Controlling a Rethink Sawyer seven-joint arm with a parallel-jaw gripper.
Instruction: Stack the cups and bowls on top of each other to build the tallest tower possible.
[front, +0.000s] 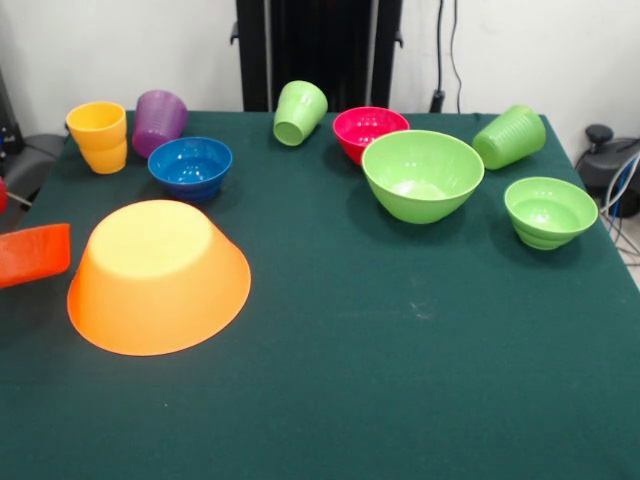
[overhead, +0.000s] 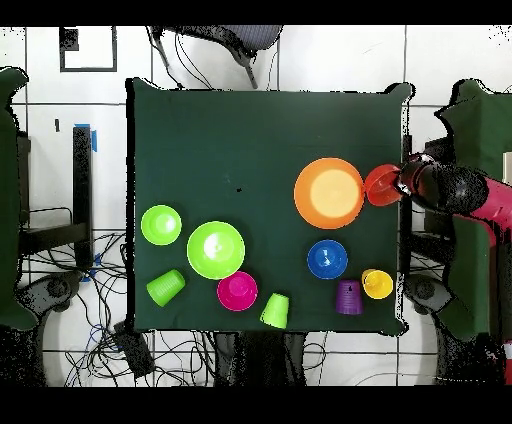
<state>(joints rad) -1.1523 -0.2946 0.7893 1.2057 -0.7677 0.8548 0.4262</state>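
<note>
Red bowl (front: 35, 253) carried just beside upturned orange bowl (overhead: 328, 192); gripper (overhead: 404, 183) at its rim, pinch or spread: cannot tell. Looks light, glossy, slippery; grip the rim.

Cups (front: 161, 121) and bowls (front: 422, 175) lie apart, unstacked.

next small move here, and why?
Probably carry the red-orange bowl sideways over the upturned orange bowl. The gripper is at that bowl by the table's edge, right beside the orange one. The orange bowl's flat bottom faces up and is bare, and nothing is stacked yet.
</note>
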